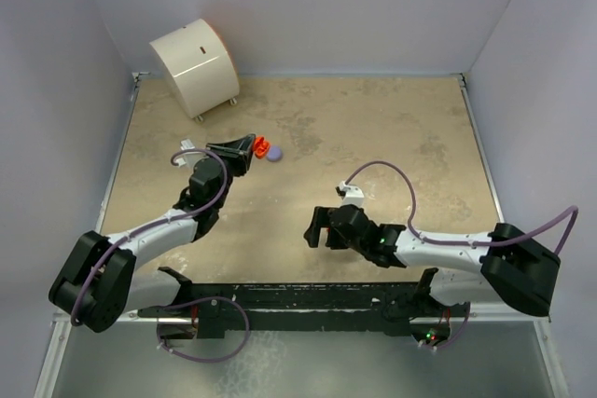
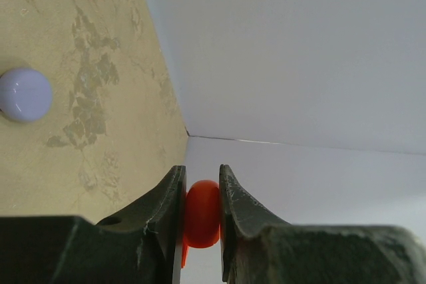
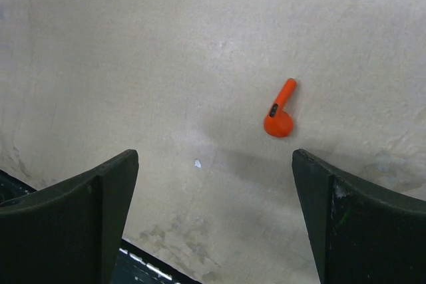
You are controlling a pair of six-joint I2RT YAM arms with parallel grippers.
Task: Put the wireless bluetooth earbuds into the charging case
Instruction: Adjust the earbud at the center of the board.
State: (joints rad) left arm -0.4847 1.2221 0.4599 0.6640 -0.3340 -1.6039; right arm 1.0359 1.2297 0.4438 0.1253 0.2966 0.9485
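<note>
My left gripper (image 1: 250, 149) (image 2: 201, 172) is shut on a red-orange rounded case (image 2: 202, 212) (image 1: 262, 147), held near the back left of the table. A lilac round case (image 1: 274, 154) (image 2: 24, 94) lies on the table just beside it. In the right wrist view one red-orange stemmed earbud (image 3: 279, 111) lies on the table, ahead of my right gripper (image 3: 213, 157) (image 1: 315, 230) and nearer its right finger. That gripper is open and empty, low over the table's middle. The lilac earbuds and the other red-orange earbud are out of view.
A big white drum-shaped object (image 1: 196, 64) stands at the back left corner. White walls (image 1: 373, 6) enclose the beige speckled table (image 1: 392, 137) on three sides. A black rail (image 1: 298, 300) runs along the near edge.
</note>
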